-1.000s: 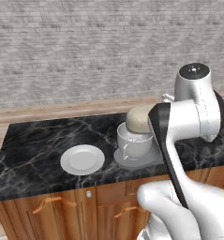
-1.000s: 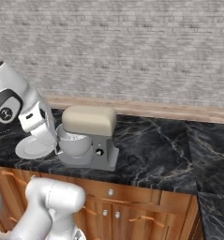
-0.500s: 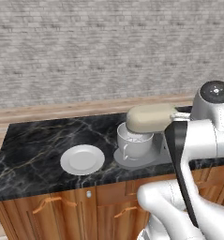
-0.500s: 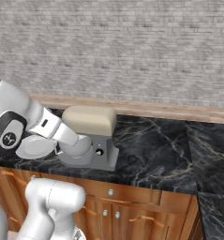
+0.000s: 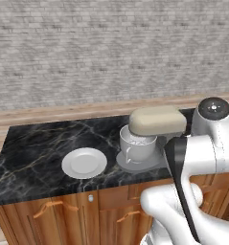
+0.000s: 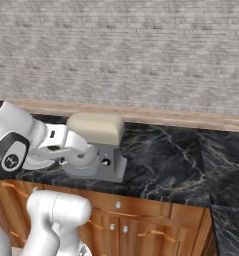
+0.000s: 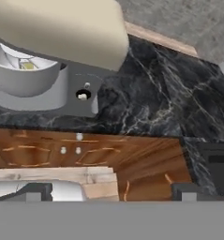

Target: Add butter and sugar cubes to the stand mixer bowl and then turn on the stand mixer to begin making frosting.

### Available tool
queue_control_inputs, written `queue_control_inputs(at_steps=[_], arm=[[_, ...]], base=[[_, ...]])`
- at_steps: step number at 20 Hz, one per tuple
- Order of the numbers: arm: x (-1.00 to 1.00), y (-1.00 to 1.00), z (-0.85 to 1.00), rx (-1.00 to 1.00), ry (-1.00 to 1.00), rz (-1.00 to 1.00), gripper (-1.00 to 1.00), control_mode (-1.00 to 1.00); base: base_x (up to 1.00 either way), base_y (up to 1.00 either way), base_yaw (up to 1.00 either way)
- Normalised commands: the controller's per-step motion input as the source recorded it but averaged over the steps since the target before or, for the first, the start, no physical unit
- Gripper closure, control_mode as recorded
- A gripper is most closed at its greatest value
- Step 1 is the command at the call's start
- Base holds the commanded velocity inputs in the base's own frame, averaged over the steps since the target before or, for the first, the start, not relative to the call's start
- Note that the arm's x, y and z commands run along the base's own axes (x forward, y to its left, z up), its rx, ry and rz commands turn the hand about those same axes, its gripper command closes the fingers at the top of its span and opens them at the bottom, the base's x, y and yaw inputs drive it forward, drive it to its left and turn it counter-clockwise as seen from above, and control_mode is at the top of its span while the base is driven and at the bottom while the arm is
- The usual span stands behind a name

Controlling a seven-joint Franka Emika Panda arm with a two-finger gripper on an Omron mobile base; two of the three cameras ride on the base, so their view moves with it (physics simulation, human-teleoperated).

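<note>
Arm bent low beside the stand mixer (image 6: 93, 145); end effector (image 6: 88, 159) grip state unclear.

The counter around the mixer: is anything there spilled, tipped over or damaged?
Nothing stands out. The mixer stands upright with its bowl seated on its base, and the white plate lies flat on the counter. No spill shows on the marble.

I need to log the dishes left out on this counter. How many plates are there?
1. A white plate lies flat on the black marble counter, left of the stand mixer bowl. The robot arm hides some counter, so another could be out of sight.
</note>
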Motion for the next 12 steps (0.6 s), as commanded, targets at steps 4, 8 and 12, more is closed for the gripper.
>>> queue_control_inputs(at_steps=[4, 8, 12], arm=[[0.41, 0.36, -0.58, -0.24, 0.02, 0.14, -1.00, -1.00], [0.30, 0.09, -0.62, -0.17, 0.01, 0.09, -1.00, -1.00], [0.21, 0.00, -0.73, -0.13, 0.00, 0.04, -1.00, -1.00]], base=[[0.00, 0.00, 0.00], [0.00, 0.00, 0.00], [0.00, 0.00, 0.00]])
